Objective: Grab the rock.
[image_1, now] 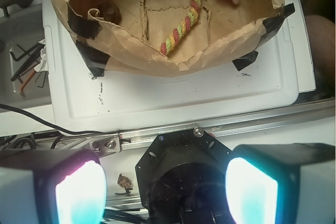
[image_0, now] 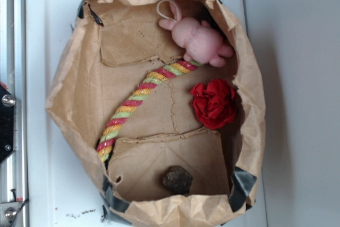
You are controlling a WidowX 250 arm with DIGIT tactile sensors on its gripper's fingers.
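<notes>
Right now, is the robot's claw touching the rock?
Apart. The wrist view shows the gripper open, back outside the paper bag, with the rock far off inside it.

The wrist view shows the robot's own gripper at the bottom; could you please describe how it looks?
The gripper has two broad, blocky fingers with dark outer shells; their faces toward the camera glow pale cyan to white, the left one tinged pink at the edge. Between them sits a black, roughly octagonal housing with small screw holes. Thin black cables run along the left.
</notes>
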